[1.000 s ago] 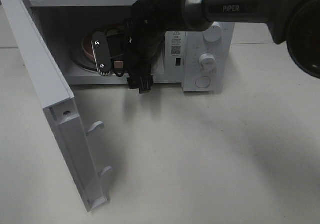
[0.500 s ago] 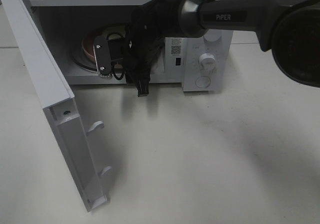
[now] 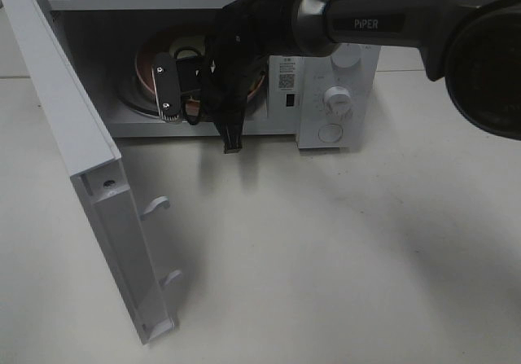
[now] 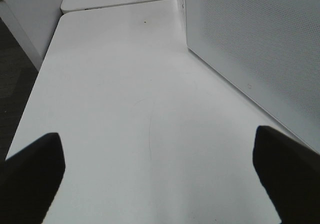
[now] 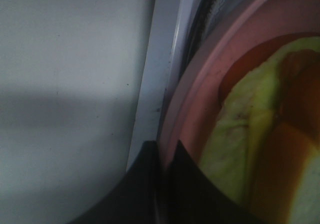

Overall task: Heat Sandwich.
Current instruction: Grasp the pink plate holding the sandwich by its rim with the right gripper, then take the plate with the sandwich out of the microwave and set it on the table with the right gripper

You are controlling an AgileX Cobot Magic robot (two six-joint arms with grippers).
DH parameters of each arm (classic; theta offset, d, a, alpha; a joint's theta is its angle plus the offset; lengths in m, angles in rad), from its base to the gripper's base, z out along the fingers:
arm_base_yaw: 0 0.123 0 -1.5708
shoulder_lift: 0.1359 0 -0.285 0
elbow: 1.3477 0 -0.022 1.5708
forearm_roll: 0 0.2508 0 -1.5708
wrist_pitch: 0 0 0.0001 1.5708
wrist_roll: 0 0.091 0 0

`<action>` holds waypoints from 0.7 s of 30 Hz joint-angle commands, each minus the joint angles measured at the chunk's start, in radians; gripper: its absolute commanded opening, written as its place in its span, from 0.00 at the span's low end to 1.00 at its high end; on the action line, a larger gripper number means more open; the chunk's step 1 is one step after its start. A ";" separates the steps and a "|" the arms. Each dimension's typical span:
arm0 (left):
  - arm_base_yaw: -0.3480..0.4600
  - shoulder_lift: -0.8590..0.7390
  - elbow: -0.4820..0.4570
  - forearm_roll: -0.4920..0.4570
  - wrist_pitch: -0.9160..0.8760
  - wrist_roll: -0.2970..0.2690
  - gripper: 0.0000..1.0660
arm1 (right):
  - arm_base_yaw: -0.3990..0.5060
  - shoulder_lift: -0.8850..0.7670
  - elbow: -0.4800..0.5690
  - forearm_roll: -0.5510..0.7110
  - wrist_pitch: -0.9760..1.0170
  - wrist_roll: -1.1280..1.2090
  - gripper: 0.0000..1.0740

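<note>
Microwave [image 3: 326,71]: white, at the back of a white table [image 3: 342,250], cavity facing forward.
Door [image 3: 73,136]: swung fully open on the left, two latch hooks on its inner edge.
Control panel [image 3: 338,95]: right of the cavity, with round dials.
Pink plate [image 5: 200,98]: round, inside the cavity, its rim just inside the front sill.

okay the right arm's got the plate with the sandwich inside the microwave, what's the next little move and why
Probably let go of the pink plate and draw the right gripper back out. Its fingers pinch the plate's rim, the plate with the sandwich already sits inside the microwave, and the door stands wide open, so only release remains before closing. Whether the plate rests flat is hard to tell.
</note>
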 commanded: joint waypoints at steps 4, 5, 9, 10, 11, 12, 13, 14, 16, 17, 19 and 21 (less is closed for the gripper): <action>-0.003 -0.027 0.003 0.003 -0.007 -0.007 0.92 | -0.001 -0.010 0.001 0.016 0.052 -0.013 0.00; -0.003 -0.027 0.003 0.003 -0.007 -0.007 0.92 | -0.001 -0.010 0.001 0.016 0.052 -0.013 0.00; -0.003 -0.027 0.003 0.003 -0.007 -0.007 0.92 | -0.001 -0.026 0.001 0.037 0.077 -0.056 0.00; -0.003 -0.027 0.003 0.003 -0.007 -0.007 0.92 | -0.001 -0.026 0.001 0.037 0.077 -0.056 0.00; -0.003 -0.027 0.003 0.003 -0.007 -0.007 0.92 | -0.001 -0.030 0.005 0.044 0.083 -0.069 0.00; -0.003 -0.027 0.003 0.003 -0.007 -0.007 0.92 | -0.001 -0.048 0.032 0.048 0.077 -0.112 0.00; -0.003 -0.027 0.003 0.003 -0.007 -0.007 0.92 | -0.001 -0.059 0.046 0.046 0.072 -0.131 0.00; -0.003 -0.027 0.003 0.003 -0.007 -0.007 0.92 | -0.001 -0.070 0.064 0.046 0.067 -0.152 0.00; -0.003 -0.027 0.003 0.003 -0.007 -0.007 0.92 | -0.001 -0.080 0.081 0.046 0.064 -0.167 0.00; -0.003 -0.027 0.003 0.003 -0.007 -0.007 0.92 | -0.001 -0.103 0.116 0.046 0.048 -0.183 0.00; -0.003 -0.027 0.003 0.003 -0.007 -0.007 0.92 | -0.001 -0.111 0.126 0.045 0.043 -0.183 0.00; -0.003 -0.027 0.003 0.003 -0.007 -0.007 0.92 | -0.001 -0.140 0.154 0.045 0.036 -0.185 0.00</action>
